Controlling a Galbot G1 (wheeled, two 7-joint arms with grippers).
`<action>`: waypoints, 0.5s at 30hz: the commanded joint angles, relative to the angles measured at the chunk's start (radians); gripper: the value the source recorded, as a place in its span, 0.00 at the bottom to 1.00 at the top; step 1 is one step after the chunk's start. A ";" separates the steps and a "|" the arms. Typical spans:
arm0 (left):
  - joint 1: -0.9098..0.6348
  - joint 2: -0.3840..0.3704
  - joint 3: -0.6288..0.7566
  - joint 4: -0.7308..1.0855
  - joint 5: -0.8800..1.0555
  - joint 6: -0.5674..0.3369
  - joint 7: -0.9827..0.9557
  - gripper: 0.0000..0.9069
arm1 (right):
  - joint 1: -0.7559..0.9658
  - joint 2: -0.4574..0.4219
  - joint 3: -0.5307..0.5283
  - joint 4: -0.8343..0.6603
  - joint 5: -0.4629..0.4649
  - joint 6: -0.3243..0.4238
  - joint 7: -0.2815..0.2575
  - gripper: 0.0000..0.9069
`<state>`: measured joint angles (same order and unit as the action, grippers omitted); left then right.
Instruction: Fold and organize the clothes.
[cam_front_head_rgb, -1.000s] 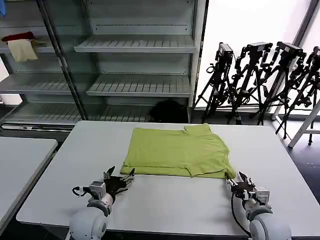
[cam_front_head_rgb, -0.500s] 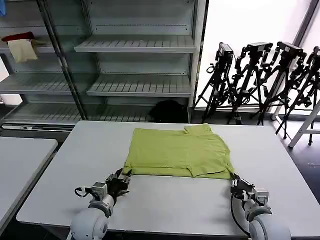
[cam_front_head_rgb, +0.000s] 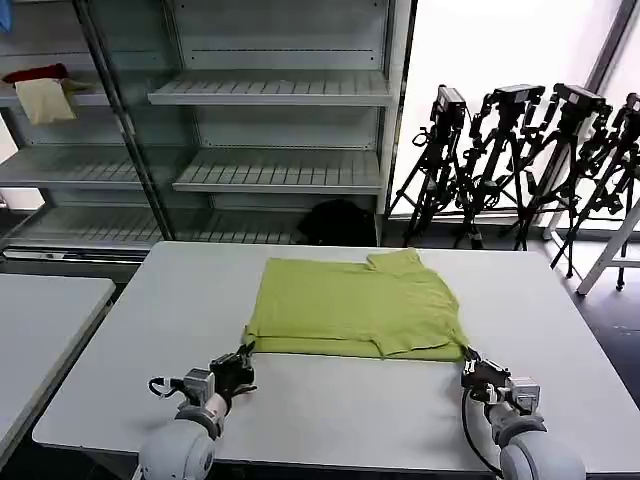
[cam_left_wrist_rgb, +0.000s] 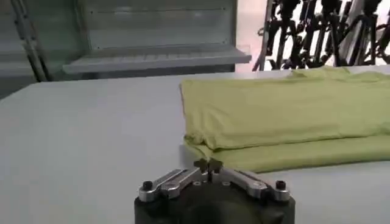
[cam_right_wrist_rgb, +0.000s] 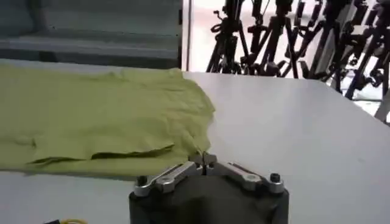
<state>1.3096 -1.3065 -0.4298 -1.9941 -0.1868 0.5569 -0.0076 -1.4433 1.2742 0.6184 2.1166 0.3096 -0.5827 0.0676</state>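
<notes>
White table (cam_front_head_rgb: 330, 400) bears plain T-shirt (cam_front_head_rgb: 355, 305); both pincers pinch its near corners.

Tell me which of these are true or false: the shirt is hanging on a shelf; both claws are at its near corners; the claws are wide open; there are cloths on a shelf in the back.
1. The lime yellow-green cotton T-shirt hangs on a shelf. False: it lies folded flat on the white table.
2. The left gripper is at the shirt's near left corner and the right gripper at its near right corner. True.
3. Both grippers' fingers are spread wide. False: in the wrist views the fingertips of each meet at the shirt's edge.
4. A red cloth and a cream cloth sit on a back shelf at the left. True.
</notes>
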 joint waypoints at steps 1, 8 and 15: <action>0.231 0.094 -0.153 -0.242 -0.087 0.021 0.010 0.00 | -0.166 0.010 -0.025 0.176 0.032 0.000 0.078 0.00; 0.343 0.141 -0.289 -0.311 -0.151 0.021 0.019 0.00 | -0.246 0.034 -0.099 0.247 -0.028 -0.001 0.135 0.00; 0.384 0.119 -0.309 -0.319 -0.156 0.020 0.012 0.00 | -0.285 0.035 -0.170 0.278 -0.065 0.000 0.158 0.00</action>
<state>1.5650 -1.2100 -0.6359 -2.2305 -0.2973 0.5717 0.0069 -1.6479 1.3031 0.5142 2.3186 0.2708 -0.5836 0.1812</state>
